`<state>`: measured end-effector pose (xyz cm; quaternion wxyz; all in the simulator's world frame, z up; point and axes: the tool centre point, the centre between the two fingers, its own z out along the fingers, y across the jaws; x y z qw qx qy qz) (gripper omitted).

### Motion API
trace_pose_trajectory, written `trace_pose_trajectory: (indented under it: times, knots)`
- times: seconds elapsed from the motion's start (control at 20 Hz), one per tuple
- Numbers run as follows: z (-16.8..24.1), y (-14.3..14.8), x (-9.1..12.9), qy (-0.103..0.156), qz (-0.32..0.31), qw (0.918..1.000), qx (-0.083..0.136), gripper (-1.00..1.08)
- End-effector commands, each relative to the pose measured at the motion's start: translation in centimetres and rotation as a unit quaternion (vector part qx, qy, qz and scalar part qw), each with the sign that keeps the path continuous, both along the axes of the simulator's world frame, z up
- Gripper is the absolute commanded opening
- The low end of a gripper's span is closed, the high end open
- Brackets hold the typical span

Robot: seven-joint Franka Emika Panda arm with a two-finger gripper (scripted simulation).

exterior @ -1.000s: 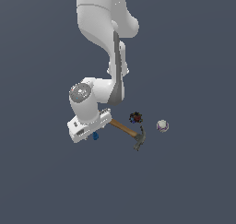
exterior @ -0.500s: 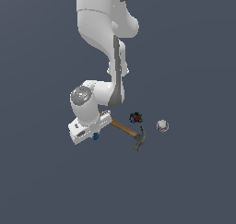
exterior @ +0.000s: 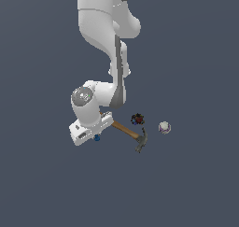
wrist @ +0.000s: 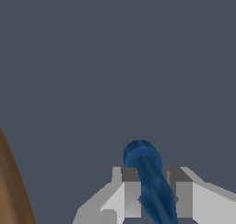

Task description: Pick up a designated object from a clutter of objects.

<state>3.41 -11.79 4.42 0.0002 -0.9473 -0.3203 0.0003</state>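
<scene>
Pincer (wrist: 155,195) fingers (wrist: 131,195) sit on either side of the blue piece (wrist: 150,181), and from the wrist view you can see both pads pressed against its sides, so I judge it clamped on that piece. In the exterior view the blue piece (exterior: 97,138) shows as a small dot just under the white hand of the arm (exterior: 100,48), at the near end of the hammer (exterior: 130,132).

Compared with the picture from 1 second ago, the hand has barely shifted; the blue dot sits in the same spot beneath it and the arm's pose is nearly the same. You can take that to mean the closing is finished but the lift has not begun, or has only just begun. Whether the piece has left the worktop (exterior: 196,184) I cannot tell.

The hammer's wooden handle (wrist: 11,186) lies close beside the pincer in the wrist view, so you should raise straight up to avoid dragging it. The dark clump (exterior: 137,119) and the pale ball (exterior: 164,127) lie well apart from the hand, toward the exterior view's right.

No containers show anywhere; everything lies loose on the worktop.
</scene>
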Motion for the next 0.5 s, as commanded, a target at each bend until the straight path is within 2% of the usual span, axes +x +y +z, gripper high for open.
trace_pose_trajectory:
  times: [0.0, 0.45]
  knots:
    - [0.4, 0.1, 0.0, 0.0, 0.0, 1.0, 0.0, -1.0]
    - [4.6, 1.2, -0.7, 0.0, 0.0, 1.0, 0.0, -1.0]
